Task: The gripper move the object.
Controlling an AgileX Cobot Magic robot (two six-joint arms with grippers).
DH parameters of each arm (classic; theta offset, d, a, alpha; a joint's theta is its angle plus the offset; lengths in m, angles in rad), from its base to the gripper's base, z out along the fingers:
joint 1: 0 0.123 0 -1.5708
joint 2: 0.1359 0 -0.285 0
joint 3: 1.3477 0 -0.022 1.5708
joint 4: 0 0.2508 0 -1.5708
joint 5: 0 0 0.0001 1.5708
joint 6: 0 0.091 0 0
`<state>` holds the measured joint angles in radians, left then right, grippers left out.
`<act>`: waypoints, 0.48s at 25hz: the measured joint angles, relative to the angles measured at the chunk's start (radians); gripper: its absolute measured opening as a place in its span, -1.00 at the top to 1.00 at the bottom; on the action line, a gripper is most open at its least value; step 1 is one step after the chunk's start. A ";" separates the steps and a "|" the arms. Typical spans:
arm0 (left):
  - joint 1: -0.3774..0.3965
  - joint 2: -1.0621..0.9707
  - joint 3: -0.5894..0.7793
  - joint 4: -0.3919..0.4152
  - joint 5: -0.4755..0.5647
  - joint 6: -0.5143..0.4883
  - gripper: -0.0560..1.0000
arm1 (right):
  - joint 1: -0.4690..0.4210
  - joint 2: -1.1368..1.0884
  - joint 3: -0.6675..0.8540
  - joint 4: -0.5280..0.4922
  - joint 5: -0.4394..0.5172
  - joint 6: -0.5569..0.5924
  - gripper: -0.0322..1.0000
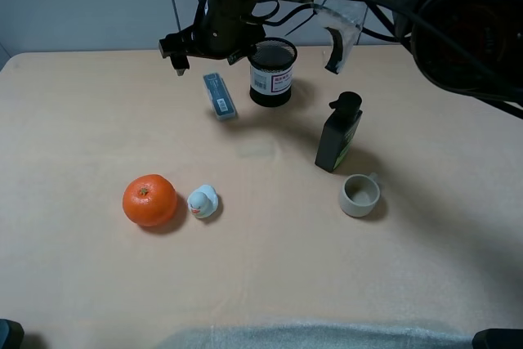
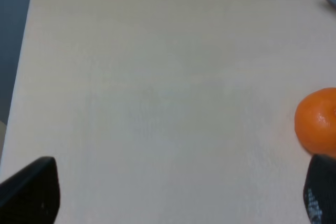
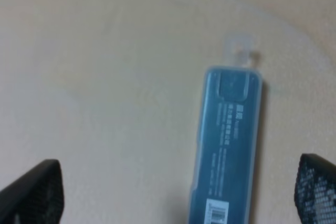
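The right arm is stretched across from the right edge of the bench (image 1: 73,120), and the right claw (image 1: 208,59) hangs over the back of it, close to the far edge, a little left of the middle. The claw is spread wide, with nothing pinched in it.

Right beneath it lies the case (image 1: 219,96): slim, flat, grey-blue and see-through, with a clear hang tab at one end and a small label toward the other. It lies flat on the bench. In the wrist view it sits between the two black fingers (image 3: 31,192), clear of both.

Just beside the case, toward the right edge, the black mesh cup (image 1: 272,73) stands upright, showing a white and red label. Further right and nearer the front, the dark green pump bottle (image 1: 339,132) is also upright. Just in front of it sits a small pale cup (image 1: 359,194), mouth up.

Toward the front left there is an orange (image 1: 149,200), with a little light blue duck toy (image 1: 203,201) just beside it.

The left claw (image 2: 173,195) looks down on bare bench with the orange off to one side. It is spread as well and holds nothing.
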<state>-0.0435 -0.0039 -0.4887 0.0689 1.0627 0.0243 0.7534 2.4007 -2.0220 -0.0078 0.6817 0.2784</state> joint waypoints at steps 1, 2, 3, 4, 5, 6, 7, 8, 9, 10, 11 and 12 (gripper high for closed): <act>0.000 0.000 0.000 0.000 0.000 0.000 -0.85 | 0.000 -0.006 0.000 0.008 0.010 -0.006 -0.34; 0.000 0.000 0.000 0.000 0.000 0.000 -0.85 | 0.000 -0.012 0.000 0.008 0.018 -0.013 -0.34; 0.000 0.000 0.000 0.000 0.000 0.000 -0.85 | 0.000 -0.018 0.000 0.014 0.026 -0.018 -0.34; 0.000 0.000 0.000 0.000 0.000 0.000 -0.85 | 0.000 -0.025 0.000 0.016 0.042 -0.020 -0.34; 0.000 0.000 0.000 0.000 0.000 0.000 -0.85 | 0.000 -0.033 0.000 0.016 0.052 -0.023 -0.34; 0.000 0.000 0.000 0.000 0.000 0.000 -0.85 | 0.000 -0.040 0.000 0.018 0.061 -0.023 -0.34; 0.000 0.000 0.000 0.000 0.000 0.000 -0.85 | 0.000 -0.048 0.000 0.020 0.071 -0.023 -0.34; 0.000 0.000 0.000 0.000 0.000 0.000 -0.85 | 0.000 -0.057 0.000 0.020 0.082 -0.024 -0.34; 0.000 0.000 0.000 0.000 0.000 0.000 -0.85 | 0.000 -0.065 0.000 0.020 0.092 -0.026 -0.34; 0.000 0.000 0.000 0.000 0.000 0.000 -0.85 | 0.000 -0.072 0.000 0.023 0.101 -0.027 -0.34; 0.000 0.000 0.000 0.000 0.000 0.000 -0.85 | 0.000 -0.080 0.000 0.024 0.110 -0.029 -0.34; 0.000 0.000 0.000 0.000 0.000 0.000 -0.85 | 0.000 -0.087 0.000 0.027 0.122 -0.030 -0.34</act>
<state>-0.0435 -0.0039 -0.4887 0.0689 1.0627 0.0243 0.7534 2.3133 -2.0220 0.0188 0.8032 0.2480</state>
